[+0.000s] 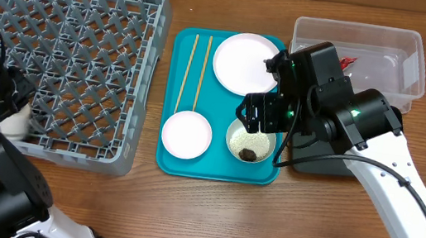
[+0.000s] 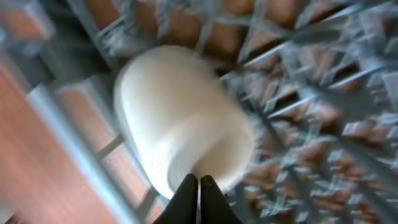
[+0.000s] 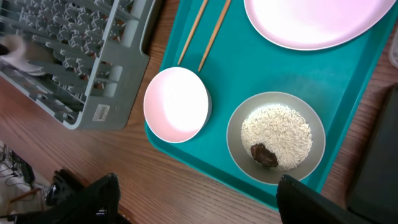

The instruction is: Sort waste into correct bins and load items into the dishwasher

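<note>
The grey dish rack (image 1: 59, 56) stands at the left. A white cup (image 2: 183, 124) lies on its side in its near-left corner (image 1: 16, 121). My left gripper (image 2: 198, 183) is shut, its tips at the cup's lower edge; the view is blurred. On the teal tray (image 1: 214, 168) are two chopsticks (image 1: 195, 71), a white plate (image 1: 246, 63), an empty pinkish bowl (image 1: 186, 134) and a pale bowl (image 3: 275, 137) with rice and a brown lump. My right gripper (image 3: 199, 205) is open and empty, above the tray's right part by the rice bowl. The paper scrap is not visible.
A clear tub (image 1: 358, 39) at the back right holds a red wrapper (image 1: 348, 63). A black tray (image 1: 324, 164) lies right of the teal tray, mostly hidden under my right arm. Bare wood table shows in front of the teal tray (image 3: 186, 180).
</note>
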`<state>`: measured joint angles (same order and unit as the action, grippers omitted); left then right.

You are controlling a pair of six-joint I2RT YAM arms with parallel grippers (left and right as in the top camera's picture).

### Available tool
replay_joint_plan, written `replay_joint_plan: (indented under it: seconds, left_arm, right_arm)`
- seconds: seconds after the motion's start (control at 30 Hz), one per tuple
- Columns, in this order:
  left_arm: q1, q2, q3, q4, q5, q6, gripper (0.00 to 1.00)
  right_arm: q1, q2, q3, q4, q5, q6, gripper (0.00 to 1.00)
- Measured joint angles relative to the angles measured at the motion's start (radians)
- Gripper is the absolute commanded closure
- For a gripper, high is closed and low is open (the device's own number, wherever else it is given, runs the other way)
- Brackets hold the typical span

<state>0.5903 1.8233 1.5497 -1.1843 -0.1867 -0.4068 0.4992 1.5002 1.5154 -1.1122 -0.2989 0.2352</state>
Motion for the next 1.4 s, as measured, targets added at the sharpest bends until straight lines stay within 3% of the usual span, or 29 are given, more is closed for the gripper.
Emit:
replay_joint_plan:
  seconds: [0.13, 0.3, 0.4, 0.63, 0.93, 1.03, 1.17, 1.27, 1.4]
  left_arm:
    - [0.035, 0.001, -0.002, -0.051, -0.043, -0.039, 0.92]
    - [0.074, 0.001, -0.002, -0.069, -0.066, -0.066, 0.80]
    - [0.085, 0.001, -0.001, -0.072, -0.066, -0.075, 0.84]
    - [0.061, 0.001, 0.005, -0.069, -0.008, -0.034, 0.44]
    - [0.000, 0.001, 0.011, -0.069, -0.054, -0.050, 0.47]
    - [0.000, 0.001, 0.011, -0.061, -0.061, -0.059, 0.36]
    - [0.000, 0.001, 0.011, -0.050, -0.072, -0.066, 0.29]
    - [0.000, 0.001, 0.011, -0.032, -0.082, -0.063, 0.00]
    - [0.000, 0.001, 0.011, -0.015, -0.077, -0.062, 0.00]
  right_arm:
    - [0.000, 0.000, 0.000, 0.000, 0.000, 0.000, 0.18]
    - [0.000, 0.000, 0.000, 0.000, 0.000, 0.000, 0.18]
    - [0.000, 0.000, 0.000, 0.001, 0.000, 0.000, 0.18]
    - [0.000, 0.000, 0.000, 0.000, 0.000, 0.000, 0.18]
    - [0.000, 0.000, 0.000, -0.001, 0.000, 0.000, 0.18]
    - [0.000, 0.000, 0.000, -0.002, 0.001, 0.000, 0.18]
    - [0.000, 0.001, 0.000, -0.002, 0.000, 0.000, 0.18]
    - [0.000, 0.001, 0.000, -0.002, 0.000, 0.000, 0.18]
    - [0.000, 0.001, 0.000, -0.002, 0.000, 0.000, 0.18]
